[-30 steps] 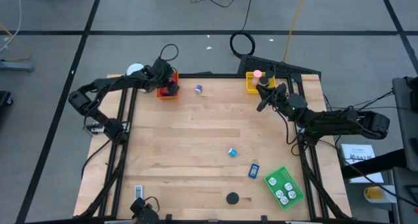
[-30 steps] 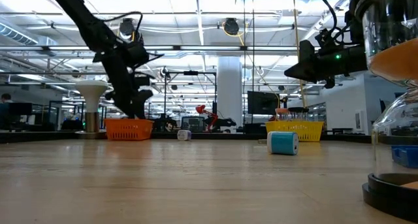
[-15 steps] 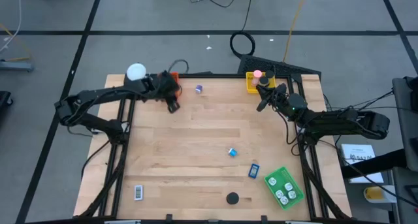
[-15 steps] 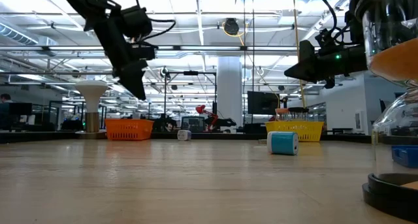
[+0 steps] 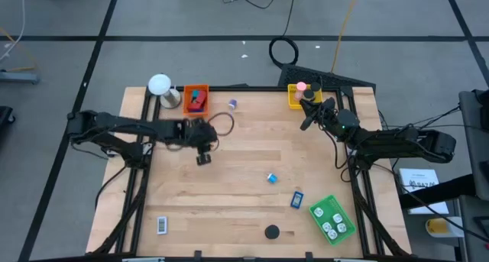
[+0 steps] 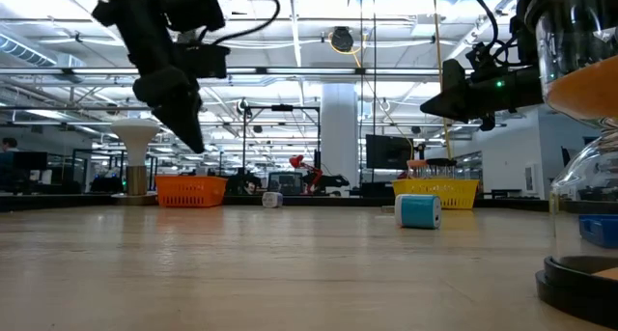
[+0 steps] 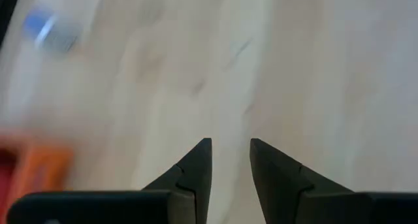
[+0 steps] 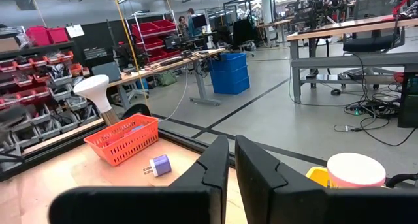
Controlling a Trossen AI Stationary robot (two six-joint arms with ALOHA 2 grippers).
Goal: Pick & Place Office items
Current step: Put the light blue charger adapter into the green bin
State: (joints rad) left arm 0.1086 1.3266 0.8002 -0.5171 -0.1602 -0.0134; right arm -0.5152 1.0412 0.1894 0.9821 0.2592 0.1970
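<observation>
My left gripper hangs open over bare wood left of the table's middle, pointing steeply down, with nothing between its fingers. My right gripper is shut and empty, held level in the air near the yellow tray, which holds jars with pink and black lids. An orange tray with red and blue pieces stands at the far left. On the table lie a purple plug adapter, a blue plug adapter, a blue rectangle, a black disc and a black-and-white rectangle.
A green tray with white pieces lies at the near right. A white ball-topped object stands on the table at its far left, beside the orange tray. Bare wood stretches across the table's middle and near left.
My left gripper has left the orange tray, risen a little and swung toward the table's near edge, ending over bare wood left of the middle. The red and blue pieces in the tray now show. My right arm has kept still.
</observation>
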